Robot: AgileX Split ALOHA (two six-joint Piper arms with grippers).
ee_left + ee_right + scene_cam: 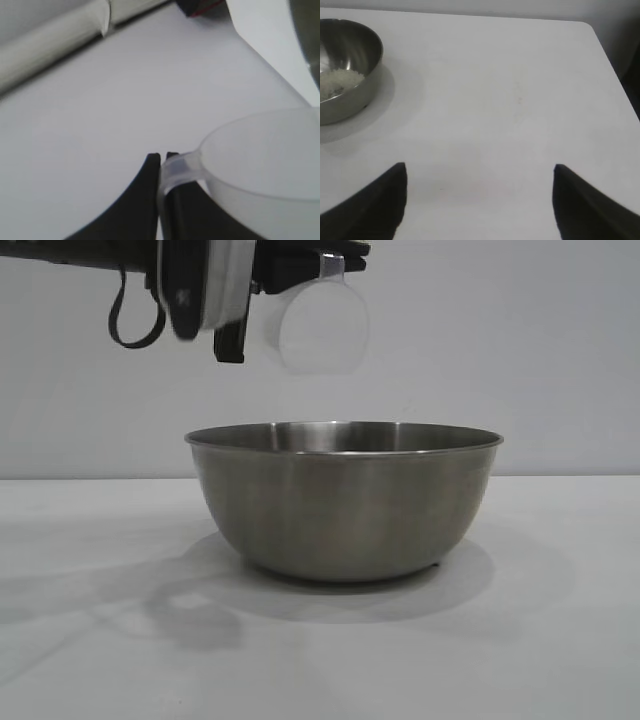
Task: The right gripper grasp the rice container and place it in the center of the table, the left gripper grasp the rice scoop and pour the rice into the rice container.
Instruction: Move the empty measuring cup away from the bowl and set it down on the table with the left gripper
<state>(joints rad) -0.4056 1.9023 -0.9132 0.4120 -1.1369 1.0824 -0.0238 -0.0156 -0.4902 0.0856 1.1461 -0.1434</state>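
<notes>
- Steel mixing bowl [343, 502] sits mid-surface [90, 640]; rice [337, 82] lies in its bottom.
- Left hand [161, 161] is clamped on the handle of the clear measuring cup [318, 325], which hangs above the bowl, toward 11 o'clock of its rim.
- Right hand [480, 197] idles wide open, holding nothing, well apart from the bowl.
- We judge pouring nearly done: keep the cup's mouth inside the rim line and the grip firm.

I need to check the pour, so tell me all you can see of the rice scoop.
The rice scoop is a small translucent plastic cup with a short straight handle. The left gripper is shut on that handle, holding the scoop tipped on its side in the air just above the rice container, touching nothing else.
</notes>
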